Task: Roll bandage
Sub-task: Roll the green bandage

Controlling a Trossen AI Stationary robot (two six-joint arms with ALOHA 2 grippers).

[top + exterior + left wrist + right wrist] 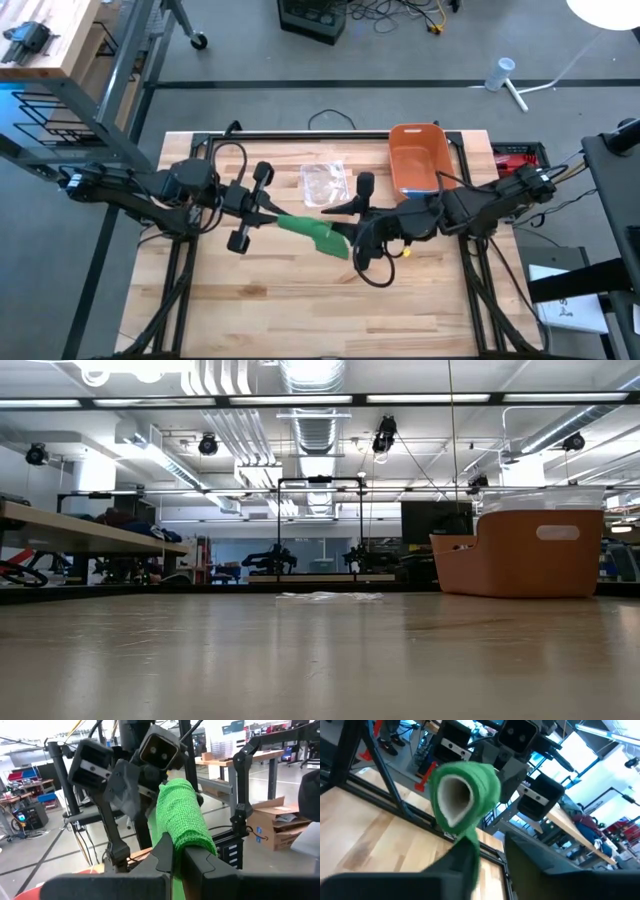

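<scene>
A green bandage (312, 234) hangs in the air over the table's middle between my two grippers, narrow at its left end and wider at its right. The right wrist view shows it as a roll (465, 790) around a white core, open end toward that camera, with a loose tail running down. My left gripper (272, 215) points level and is shut on the narrow end. My right gripper (352, 238) stands at the wide end with a gap between its fingers. Neither gripper nor bandage shows in the low view. My left gripper (174, 851) pinches the bandage's narrow left end (172, 862) between its two shut fingers, coming level from the table's left, along the roll. The roll (181, 815) sticks out past the fingertips, lifted clear of the table. My right gripper (492, 851) touches only the loose tail (470, 854), which hangs against the inner side of one finger (452, 867). The other finger stands apart, and the roll sits just beyond the fingertips.
An orange bin (418, 158) stands at the table's far right, seen also in the low view as the orange bin (525, 555). A clear plastic wrapper (325, 183) lies flat at the far middle. Bare wood lies toward the near edge.
</scene>
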